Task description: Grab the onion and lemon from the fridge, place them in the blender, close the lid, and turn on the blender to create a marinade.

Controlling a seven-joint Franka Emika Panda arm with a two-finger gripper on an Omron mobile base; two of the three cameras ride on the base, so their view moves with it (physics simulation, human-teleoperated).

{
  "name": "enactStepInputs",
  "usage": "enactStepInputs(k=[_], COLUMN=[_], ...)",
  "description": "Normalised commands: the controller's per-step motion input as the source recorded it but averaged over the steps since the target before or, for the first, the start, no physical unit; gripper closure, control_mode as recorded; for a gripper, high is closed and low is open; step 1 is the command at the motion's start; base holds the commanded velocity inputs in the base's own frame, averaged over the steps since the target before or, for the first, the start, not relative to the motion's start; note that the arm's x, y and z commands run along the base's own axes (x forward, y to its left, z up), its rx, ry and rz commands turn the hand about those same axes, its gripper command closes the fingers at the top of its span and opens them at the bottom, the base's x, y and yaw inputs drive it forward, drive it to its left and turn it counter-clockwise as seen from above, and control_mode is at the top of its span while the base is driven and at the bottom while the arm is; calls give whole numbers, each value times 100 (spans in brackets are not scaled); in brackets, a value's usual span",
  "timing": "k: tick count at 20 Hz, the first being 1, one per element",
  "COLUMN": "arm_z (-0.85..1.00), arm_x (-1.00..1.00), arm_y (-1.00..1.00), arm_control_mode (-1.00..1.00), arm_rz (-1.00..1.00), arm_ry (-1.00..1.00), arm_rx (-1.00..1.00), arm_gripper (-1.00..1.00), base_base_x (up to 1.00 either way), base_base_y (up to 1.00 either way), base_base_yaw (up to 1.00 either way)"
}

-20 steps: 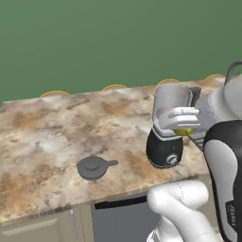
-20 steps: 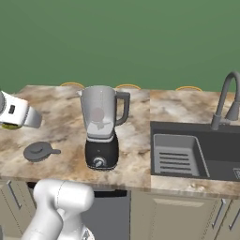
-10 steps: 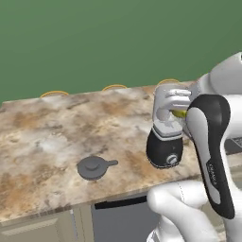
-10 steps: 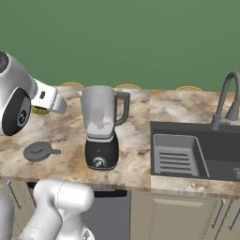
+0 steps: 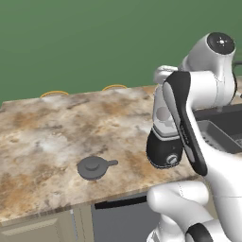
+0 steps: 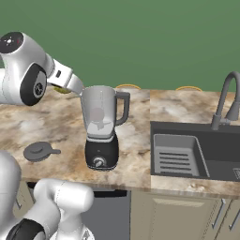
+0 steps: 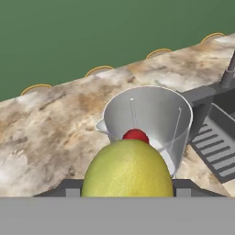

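a: hand view first. we see the lemon (image 7: pixel 127 169) big and yellow-green at the bottom, held between the gripper (image 7: pixel 127 189) with a dark finger (image 7: pixel 69 187) showing on each side of it. so the pincer is clamped on the lemon.

b: agreed. beyond the fruit we look down into the open mouth of the blender (image 7: pixel 149 120) jar, and the small red onion (image 7: pixel 135 135) sits at its bottom. the lemon is above and just short of the jar, not inside it.

a: right base view: our arm (image 6: pixel 28 70) reaches in from the left, its forearm slanting down toward the jar rim. a sliver of the lemon (image 6: pixel 61 89) peeks out under the wrist, just left of the blender (image 6: pixel 101 126).

b: left base view: the arm (image 5: pixel 189 113) is folded over in front of the blender (image 5: pixel 163 142), hiding most of the jar; we can see the black base with its silver knob.

a: the lid (image 5: pixel 94 167) lies flat on the counter (image 5: pixel 42 137), well apart from the blender, tab pointing toward it. in the right base view the lid (image 6: pixel 39 151) sits left of the base.

b: the sink (image 6: pixel 187 154) is to the right of the blender, with the faucet (image 6: pixel 225 101) behind it.
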Motion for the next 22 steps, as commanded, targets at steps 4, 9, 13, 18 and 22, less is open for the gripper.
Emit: enactStepInputs(k=[4, 9, 13, 18, 22], arm_z=[16, 0, -12, -11, -17], arm_x=[13, 14, 25, 51, 53], arm_y=[-41, -7, -3, -5, -14], arm_control_mode=[-100, -100, -100, -100, -100], arm_rz=[-7, 0, 0, 0, 0], arm_ry=[7, 13, 26, 21, 13], arm_rx=[0, 0, 0, 0, 0], arm_gripper=[100, 100, 100, 100, 100], base_base_x=[0, 0, 0, 0, 0], base_base_y=[0, 0, 0, 0, 0], base_base_yaw=[0, 0, 0, 0, 0])
